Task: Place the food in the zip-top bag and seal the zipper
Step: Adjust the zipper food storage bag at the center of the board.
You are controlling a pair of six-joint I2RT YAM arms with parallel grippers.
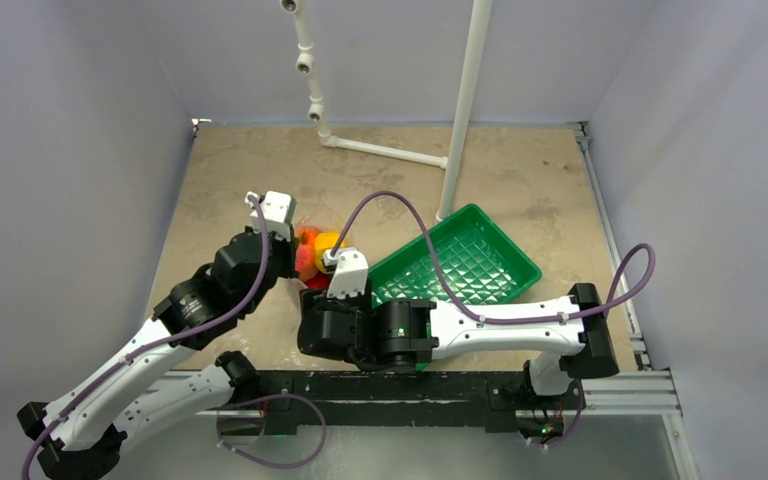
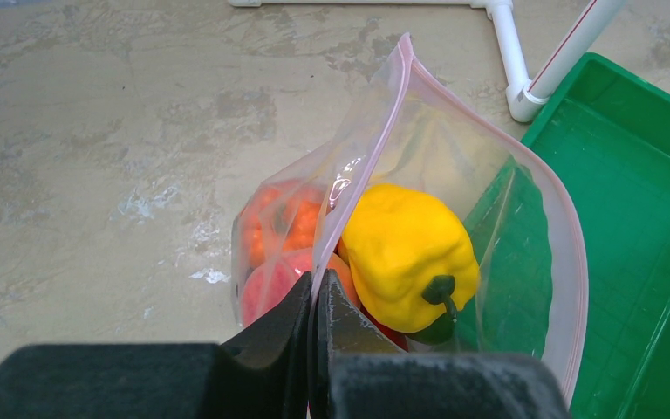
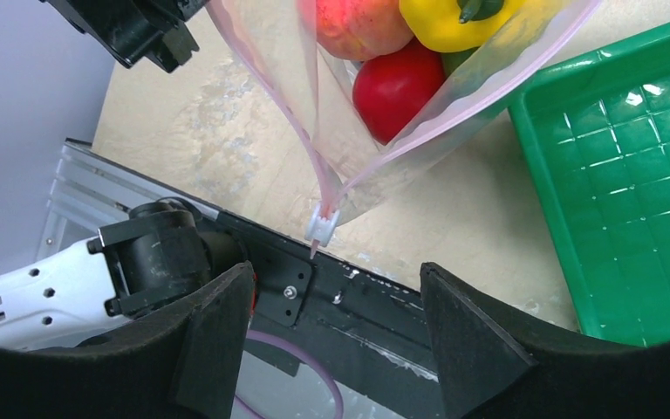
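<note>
The clear zip-top bag (image 2: pixel 523 227) is held up with its mouth gaping. Inside lies the food: a yellow pepper (image 2: pixel 406 244), a peach (image 2: pixel 266 284), an orange fruit (image 2: pixel 279 223) and a red tomato (image 3: pixel 397 87). My left gripper (image 2: pixel 317 284) is shut on the bag's near mouth edge, pinching the pale pink zipper (image 2: pixel 362 166). At the bag's low corner the two pink strips meet in a small white slider (image 3: pixel 323 225). My right gripper (image 3: pixel 336 271) is open just short of that slider, with nothing between its fingers.
The green ribbed tray (image 1: pixel 460 260) lies right of the bag, close to its far side. A white pipe frame (image 1: pixel 465 110) stands at the back. The black base rail (image 3: pixel 384 305) runs under the right gripper at the table's near edge.
</note>
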